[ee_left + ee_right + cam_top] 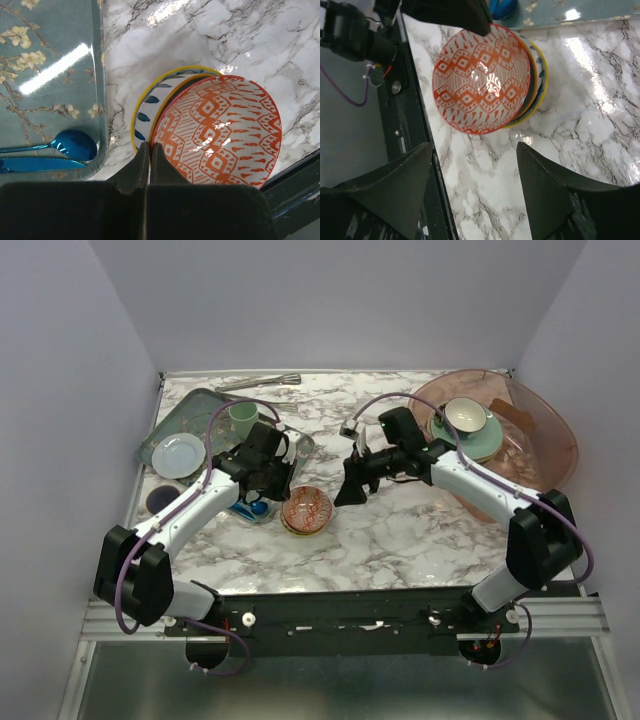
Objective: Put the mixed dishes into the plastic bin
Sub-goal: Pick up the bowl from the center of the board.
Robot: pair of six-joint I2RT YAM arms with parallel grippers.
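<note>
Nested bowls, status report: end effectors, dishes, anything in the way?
Left end effector shut, tips at blue-yellow bowl rim. Right end effector open, short of it. Orange bowl nested inside, held up off table, outside plastic bin. Left end effector crowds the rim.

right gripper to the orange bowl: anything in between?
Nothing. In the right wrist view, only bare marble tabletop lies between the open right gripper and the orange-patterned bowl.

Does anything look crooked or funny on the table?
Yes. Beside the floral tray, the orange patterned bowl sits lopsided inside the blue-and-yellow bowl: it leans to one side, so the lower bowl's rim peeks out on one side only.
</note>
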